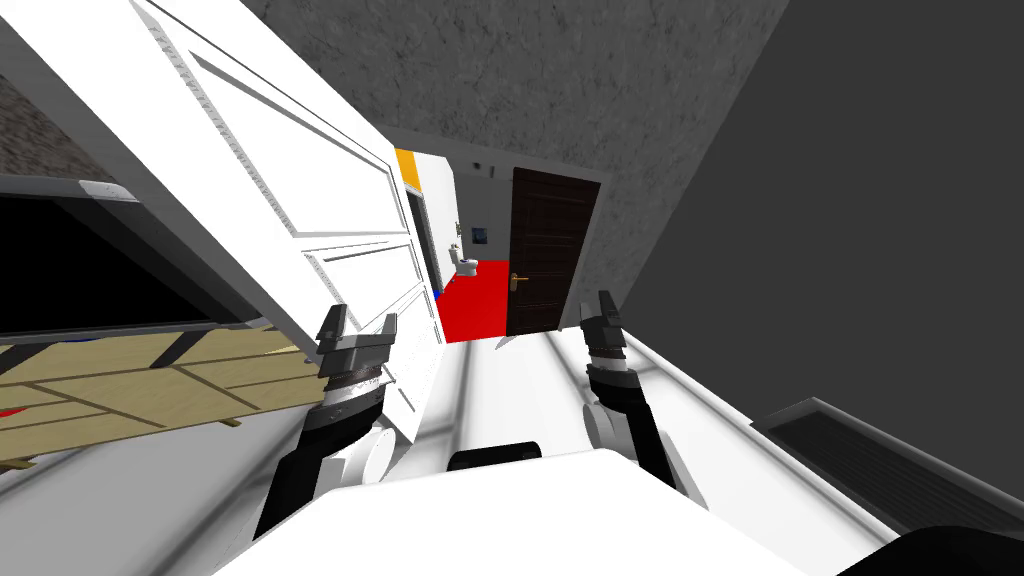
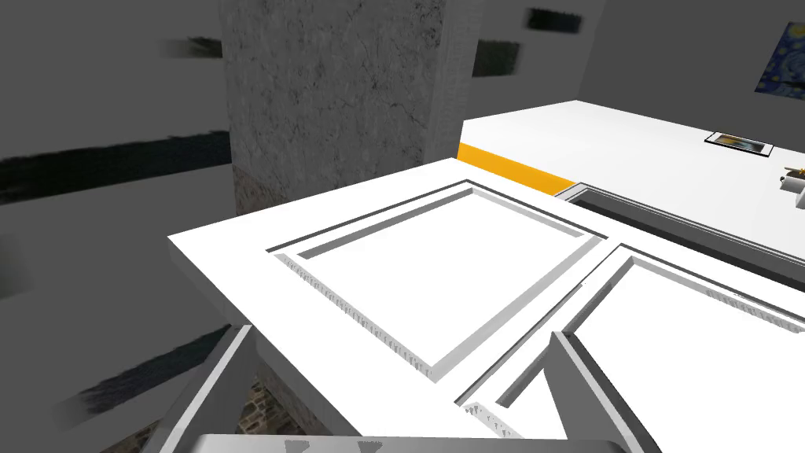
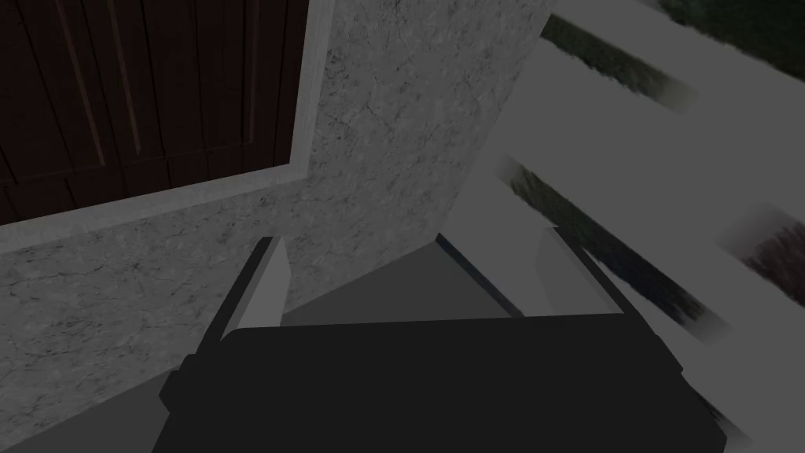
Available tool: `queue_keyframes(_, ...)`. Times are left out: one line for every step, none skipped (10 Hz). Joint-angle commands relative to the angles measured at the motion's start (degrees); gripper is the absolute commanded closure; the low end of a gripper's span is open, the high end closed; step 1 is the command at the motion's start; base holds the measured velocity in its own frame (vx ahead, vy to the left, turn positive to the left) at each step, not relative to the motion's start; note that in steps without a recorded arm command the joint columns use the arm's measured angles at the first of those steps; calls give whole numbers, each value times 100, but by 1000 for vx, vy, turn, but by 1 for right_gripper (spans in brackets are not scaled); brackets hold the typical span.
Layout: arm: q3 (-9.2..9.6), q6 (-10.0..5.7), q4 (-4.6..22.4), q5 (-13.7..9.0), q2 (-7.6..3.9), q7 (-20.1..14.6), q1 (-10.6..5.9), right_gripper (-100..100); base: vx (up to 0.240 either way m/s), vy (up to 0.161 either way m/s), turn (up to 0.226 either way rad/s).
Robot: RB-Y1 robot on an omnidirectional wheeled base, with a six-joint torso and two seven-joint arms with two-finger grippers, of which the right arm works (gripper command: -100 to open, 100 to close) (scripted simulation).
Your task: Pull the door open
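Note:
The white panelled door (image 1: 300, 200) stands swung out toward me on my left, its hinged edge near the middle of the head view. My left gripper (image 1: 357, 335) is open right at the door's lower panels. In the left wrist view the door's face (image 2: 440, 275) with its recessed panels lies just beyond my left gripper (image 2: 401, 393), with nothing between the fingers (image 2: 212, 385). I see no handle on this face. My right gripper (image 1: 600, 310) hangs open to the right of the door, out in front of my chest, and is also open in its own view (image 3: 417, 279).
Past the door's edge lie a red floor (image 1: 475, 305), a small white toilet (image 1: 465, 262) and a shut dark brown door (image 1: 545, 250) with a handle. A pale wood floor (image 1: 130, 385) and a black area (image 1: 90, 265) lie at left. A grey wall rises close on the right.

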Motion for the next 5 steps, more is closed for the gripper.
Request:
queue_keyframes(-11,-11,185,24,-45,-51,-102,-100,93,-2,-1)
queue_keyframes(-15,-16,262,34,-62,-72,-143,-100,147,9,0)
queue_keyframes(-24,-25,414,54,-96,-114,-227,-100,138,0,-3)
queue_keyframes(-28,-30,490,64,-113,-135,-269,-100,120,-6,3)
queue_keyframes(-34,-36,597,77,-134,-164,-327,-100,102,1,-1)
